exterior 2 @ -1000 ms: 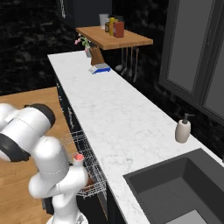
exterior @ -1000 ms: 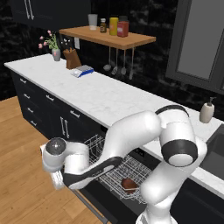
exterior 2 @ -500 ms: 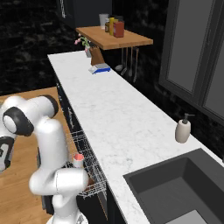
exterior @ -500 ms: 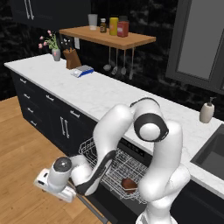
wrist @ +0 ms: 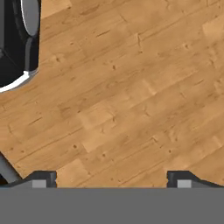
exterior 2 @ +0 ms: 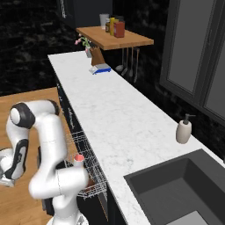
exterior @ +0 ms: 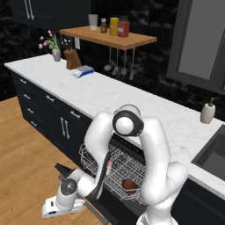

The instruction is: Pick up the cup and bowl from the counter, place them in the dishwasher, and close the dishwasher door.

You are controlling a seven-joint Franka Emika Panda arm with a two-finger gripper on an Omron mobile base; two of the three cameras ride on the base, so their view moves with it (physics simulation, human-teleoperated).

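Gripper (wrist: 112,177) low over wood floor (wrist: 131,96), jaws wide apart, empty; bowl (exterior: 129,185) and cup (exterior 2: 79,158) in dishwasher rack (exterior: 94,159).

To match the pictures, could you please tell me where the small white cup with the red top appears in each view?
Left base view: small white cup with red top low centre, in the white wire rack, beside the arm.
Right base view: cup lower left, at the rack's edge.
Hand view: faces wooden floor.
Shared landmark: beige pump soap bottle.
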